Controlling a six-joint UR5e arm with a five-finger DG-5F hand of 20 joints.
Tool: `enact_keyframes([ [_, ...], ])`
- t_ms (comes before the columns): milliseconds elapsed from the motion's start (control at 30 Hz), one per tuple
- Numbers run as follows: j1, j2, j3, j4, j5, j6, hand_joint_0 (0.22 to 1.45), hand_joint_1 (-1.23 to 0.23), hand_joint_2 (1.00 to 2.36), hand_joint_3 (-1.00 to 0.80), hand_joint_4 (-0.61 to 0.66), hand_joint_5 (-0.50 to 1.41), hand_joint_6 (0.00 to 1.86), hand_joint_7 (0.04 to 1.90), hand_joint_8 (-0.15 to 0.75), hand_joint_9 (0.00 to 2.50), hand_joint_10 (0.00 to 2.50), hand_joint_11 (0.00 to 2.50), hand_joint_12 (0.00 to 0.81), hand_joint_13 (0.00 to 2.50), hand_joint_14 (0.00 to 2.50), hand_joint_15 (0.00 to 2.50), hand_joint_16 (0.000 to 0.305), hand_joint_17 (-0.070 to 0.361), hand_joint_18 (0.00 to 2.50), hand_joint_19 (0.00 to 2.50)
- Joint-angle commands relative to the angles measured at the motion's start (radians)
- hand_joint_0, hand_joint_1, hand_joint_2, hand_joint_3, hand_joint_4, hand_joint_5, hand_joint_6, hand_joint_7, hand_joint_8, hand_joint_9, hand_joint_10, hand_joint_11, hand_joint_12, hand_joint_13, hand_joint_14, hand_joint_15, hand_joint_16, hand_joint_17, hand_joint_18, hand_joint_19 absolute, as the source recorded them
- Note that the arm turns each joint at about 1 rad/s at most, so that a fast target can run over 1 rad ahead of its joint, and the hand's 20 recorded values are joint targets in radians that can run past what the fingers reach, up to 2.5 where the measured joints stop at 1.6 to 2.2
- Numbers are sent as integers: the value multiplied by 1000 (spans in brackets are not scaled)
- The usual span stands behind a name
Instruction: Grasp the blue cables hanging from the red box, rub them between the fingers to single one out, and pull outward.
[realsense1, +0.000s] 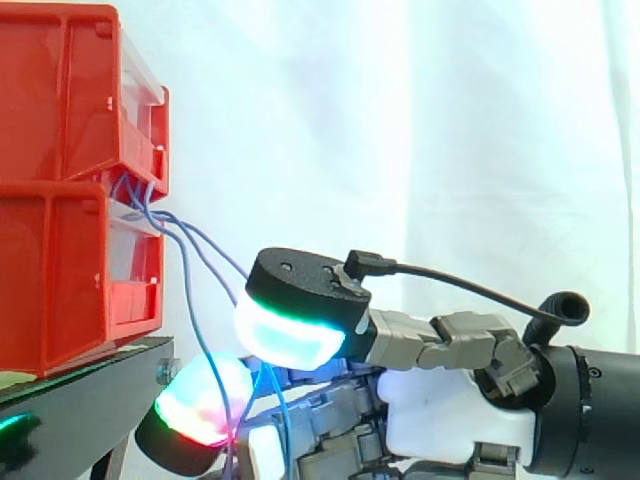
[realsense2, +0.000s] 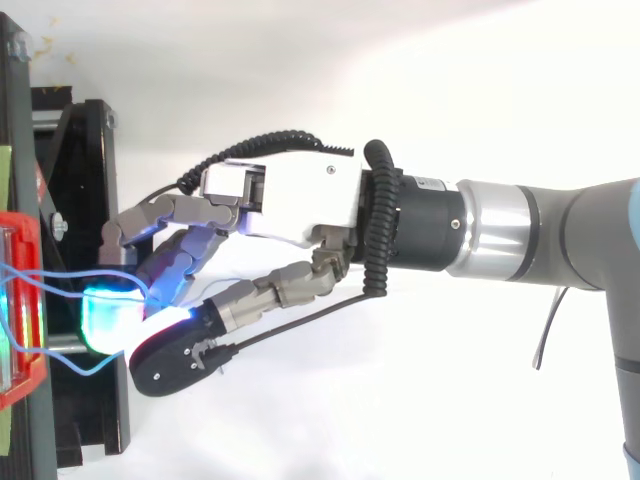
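Two red bins are stacked at the left, the upper one (realsense1: 70, 100) on the lower one (realsense1: 60, 280), on a black stand (realsense1: 90, 375). Thin blue cables (realsense1: 143, 203) come out between the bins and hang down to the right. My hand (realsense1: 450, 415) reaches in from the right below the bins. Its fingers are curled, and the cables run down between a green-white glowing pad (realsense1: 295, 330) above and a red-green pad (realsense1: 200, 405) below. From above, the cables (realsense2: 50, 272) stretch from the red bin edge (realsense2: 20, 300) into the pinch of my hand (realsense2: 290, 200).
A white curtain hangs behind everything. The black stand (realsense2: 85, 200) juts out just left of the fingertips, close to them. The arm fills the right side in the top view.
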Motion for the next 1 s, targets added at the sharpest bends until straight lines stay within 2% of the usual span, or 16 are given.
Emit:
enact_keyframes([
  [0,2,6,0,-6,0,-10,602,-658,1008,-397,195,-131,648,1022,253,998,17,729,335,754,18,463,42,95,561,416],
  [167,0,21,2,-14,0,-19,601,-654,1008,-400,201,-134,665,1003,250,995,19,727,335,760,18,463,42,95,569,422],
  [500,-8,58,0,-123,0,-42,569,-641,1002,-465,210,-121,671,1002,258,996,17,719,341,760,18,467,43,98,572,427],
  [700,-11,70,0,-147,0,-44,559,-637,1001,-490,220,-121,669,1009,263,1004,21,723,342,768,18,468,44,99,575,424],
  [833,-15,78,2,-176,0,-47,488,-575,1000,-500,236,-108,616,1076,278,1011,17,702,363,780,17,465,49,109,599,420],
  [967,-18,78,3,-173,-2,-47,467,-530,1000,-500,247,-98,585,1122,290,1024,20,685,371,784,18,459,51,114,610,426],
])
